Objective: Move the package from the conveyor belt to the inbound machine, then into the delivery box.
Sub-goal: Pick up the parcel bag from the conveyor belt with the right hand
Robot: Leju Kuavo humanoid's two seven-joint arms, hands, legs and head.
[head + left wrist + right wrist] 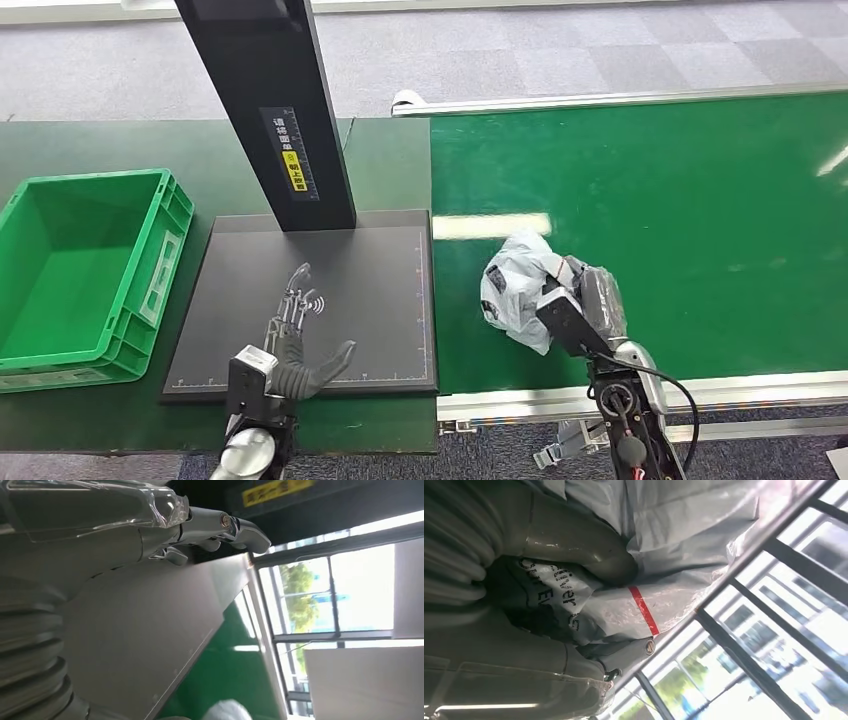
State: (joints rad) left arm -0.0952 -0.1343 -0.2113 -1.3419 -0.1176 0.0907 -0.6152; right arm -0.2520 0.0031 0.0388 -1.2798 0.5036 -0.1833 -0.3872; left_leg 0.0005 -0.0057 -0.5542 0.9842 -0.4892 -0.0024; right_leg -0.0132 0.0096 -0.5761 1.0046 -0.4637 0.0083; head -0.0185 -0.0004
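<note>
A crumpled grey plastic package (515, 288) sits on the green conveyor belt (680, 220) near its left end. My right hand (585, 300) grips it from the right side; in the right wrist view the thumb (589, 550) and fingers (624, 655) wrap the package (664, 555), which has black print and a red stripe. My left hand (295, 345) hovers open over the front of the black inbound machine plate (370, 290), fingers (220, 527) spread. The green delivery box (85, 275) stands empty at the left.
The machine's black post (275, 110) rises from the plate's far edge, with a yellow label. A metal rail (640, 395) borders the belt's near edge. Dark green tabletop (120, 145) lies behind the box.
</note>
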